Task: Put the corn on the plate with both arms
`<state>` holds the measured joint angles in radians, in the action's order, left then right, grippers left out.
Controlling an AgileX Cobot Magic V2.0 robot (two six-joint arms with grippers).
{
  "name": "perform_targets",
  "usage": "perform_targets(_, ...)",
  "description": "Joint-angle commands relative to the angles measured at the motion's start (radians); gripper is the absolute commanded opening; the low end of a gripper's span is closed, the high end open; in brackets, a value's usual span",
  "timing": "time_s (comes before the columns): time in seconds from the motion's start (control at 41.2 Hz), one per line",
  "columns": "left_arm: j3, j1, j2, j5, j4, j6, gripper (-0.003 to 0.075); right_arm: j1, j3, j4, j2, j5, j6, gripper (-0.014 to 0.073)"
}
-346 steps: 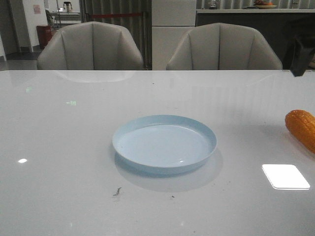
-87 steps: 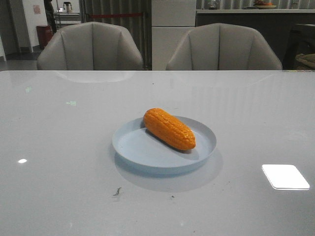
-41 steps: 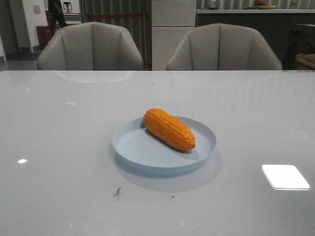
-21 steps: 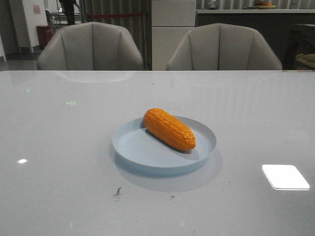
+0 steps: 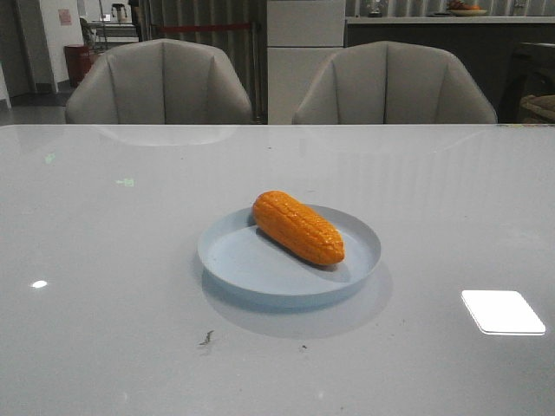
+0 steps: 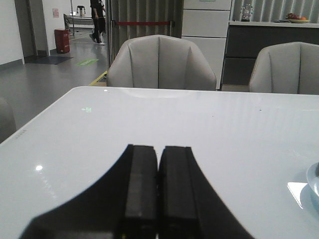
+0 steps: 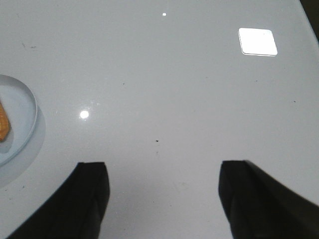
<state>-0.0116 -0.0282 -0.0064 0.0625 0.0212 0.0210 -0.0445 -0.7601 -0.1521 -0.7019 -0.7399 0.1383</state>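
Note:
The orange corn [image 5: 298, 227] lies diagonally on the pale-blue plate [image 5: 238, 258] at the table's middle, its tapered end toward the right front. Neither arm shows in the front view. My left gripper [image 6: 159, 149] is shut and empty, held over bare table, with only the plate's edge [image 6: 314, 181] at that view's side. My right gripper [image 7: 162, 172] is open and empty above bare table; the plate's rim [image 7: 31, 117] and a sliver of corn [image 7: 3, 122] show at that view's edge, apart from the fingers.
Two grey armchairs [image 5: 160, 82] [image 5: 395, 82] stand behind the table's far edge. A bright window reflection [image 5: 503, 310] lies on the glossy white table at the right front. A small dark smudge [image 5: 206, 338] marks the table in front of the plate.
The corn, seen at the table's right edge 8.4 s ago, now lies on the plate. Over the last two seconds corn and plate have not moved.

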Motion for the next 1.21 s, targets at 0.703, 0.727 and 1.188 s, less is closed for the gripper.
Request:
perform_targets(0.703, -0.037, -0.007, -0.017, -0.079, 0.010, -0.009, 0.0094, 0.004, -0.017, 0.021, 0.018, 0.040, 0.000, 0.0347)
perform_targets(0.727, -0.037, -0.007, -0.017, -0.079, 0.010, -0.009, 0.0094, 0.004, -0.013, 0.042, 0.027, 0.046, 0.000, 0.0307)
perform_targets(1.188, -0.037, -0.007, -0.017, -0.079, 0.010, -0.009, 0.0094, 0.006, 0.381, 0.225, 0.398, 0.643, -0.014, 0.0064)
